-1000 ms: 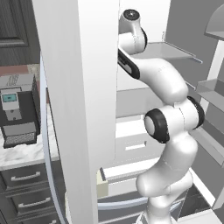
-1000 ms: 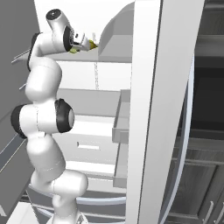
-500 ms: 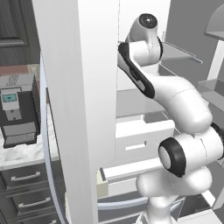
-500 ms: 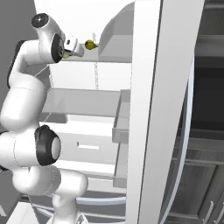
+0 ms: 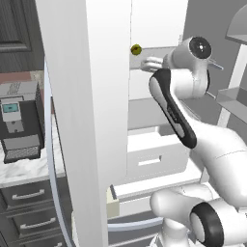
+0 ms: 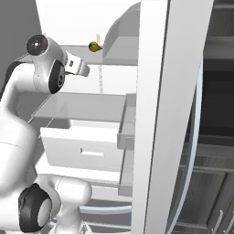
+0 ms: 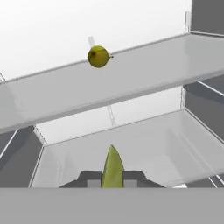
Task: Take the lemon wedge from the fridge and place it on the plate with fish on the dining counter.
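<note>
The lemon wedge (image 7: 112, 168) stands at the bottom centre of my hand view, pinched between my jaws, its point rising above the two dark fingertips (image 7: 89, 178). My gripper (image 7: 112, 180) holds it over a glass shelf (image 7: 144, 144) inside the fridge (image 5: 91, 120). On the shelf above, toward the upper left, sits a small round yellow fruit (image 7: 98, 56), well apart from the wedge.

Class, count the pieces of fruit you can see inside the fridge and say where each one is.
2. A small round yellow fruit sits on the upper glass shelf. The lemon wedge is held in the end effector, above the lower shelf. Others may be hidden.
</note>
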